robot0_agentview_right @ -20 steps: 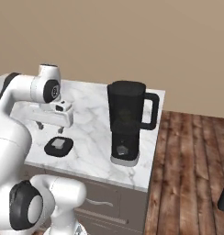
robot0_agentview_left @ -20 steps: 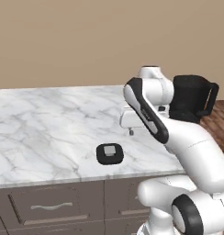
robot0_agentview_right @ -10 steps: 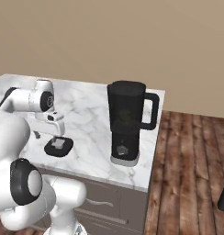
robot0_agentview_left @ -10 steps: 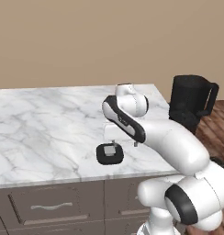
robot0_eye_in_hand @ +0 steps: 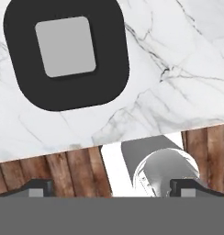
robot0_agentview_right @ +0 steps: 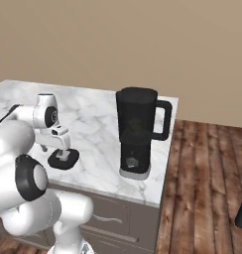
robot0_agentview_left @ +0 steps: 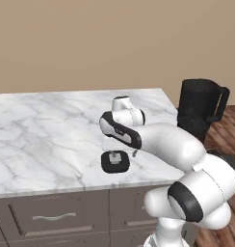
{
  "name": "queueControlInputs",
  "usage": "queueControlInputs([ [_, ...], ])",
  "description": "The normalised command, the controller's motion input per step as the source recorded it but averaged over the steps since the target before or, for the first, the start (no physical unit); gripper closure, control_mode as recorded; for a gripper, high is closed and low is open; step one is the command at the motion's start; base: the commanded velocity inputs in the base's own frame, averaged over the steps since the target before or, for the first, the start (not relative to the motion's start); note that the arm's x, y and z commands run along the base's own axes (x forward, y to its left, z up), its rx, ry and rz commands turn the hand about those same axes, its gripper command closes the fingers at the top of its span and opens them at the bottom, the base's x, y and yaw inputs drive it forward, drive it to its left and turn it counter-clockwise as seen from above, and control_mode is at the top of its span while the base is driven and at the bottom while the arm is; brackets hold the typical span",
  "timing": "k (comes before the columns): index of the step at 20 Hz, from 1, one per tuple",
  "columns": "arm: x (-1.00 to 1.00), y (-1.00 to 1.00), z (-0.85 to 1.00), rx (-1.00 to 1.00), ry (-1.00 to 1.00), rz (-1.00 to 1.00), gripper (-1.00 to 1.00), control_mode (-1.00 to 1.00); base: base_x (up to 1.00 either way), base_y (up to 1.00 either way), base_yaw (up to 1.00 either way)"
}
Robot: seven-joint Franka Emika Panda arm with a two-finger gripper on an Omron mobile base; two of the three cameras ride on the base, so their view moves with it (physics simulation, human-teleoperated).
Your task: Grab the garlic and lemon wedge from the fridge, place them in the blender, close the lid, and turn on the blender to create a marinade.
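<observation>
So from my seat: the lid (robot0_agentview_left: 115, 161) is lying flat on the white marble counter (robot0_agentview_left: 42, 140), close to the front edge, little grey square cap (robot0_eye_in_hand: 65, 46) facing up. In the hand view it sits in the upper left, with marble around it and the wood floor (robot0_eye_in_hand: 49, 172) showing past the counter edge lower down.

The gripper (robot0_agentview_left: 120, 155) is hanging right over the lid, pointed down, jaws spread wide apart with nothing between them. Can't tell if the fingertips (robot0_eye_in_hand: 36, 189) are touching the lid or just above it.

The blender (robot0_agentview_right: 138, 131) is standing upright at the counter's right end, well apart from the lid, loop handle sticking out to the right in the right base view. Jug top is uncovered.

Drawer fronts (robot0_agentview_left: 52, 217) run under the counter.
</observation>
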Motion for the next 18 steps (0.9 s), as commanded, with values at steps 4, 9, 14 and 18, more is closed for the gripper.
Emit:
queueControlInputs([
  [4,0.49,0.07,-0.37,0.00,-0.08,0.00,-1.00,-1.00,0.00,0.00,0.00],
  [9,0.46,0.00,-0.36,0.00,-0.08,0.00,-1.00,-1.00,0.00,0.00,0.00],
  [14,0.49,0.08,-0.42,0.00,-0.03,0.01,-1.00,-1.00,0.00,0.00,0.00],
  [18,0.35,0.15,-0.45,0.00,0.00,0.03,-1.00,-1.00,0.00,0.00,0.00],
])
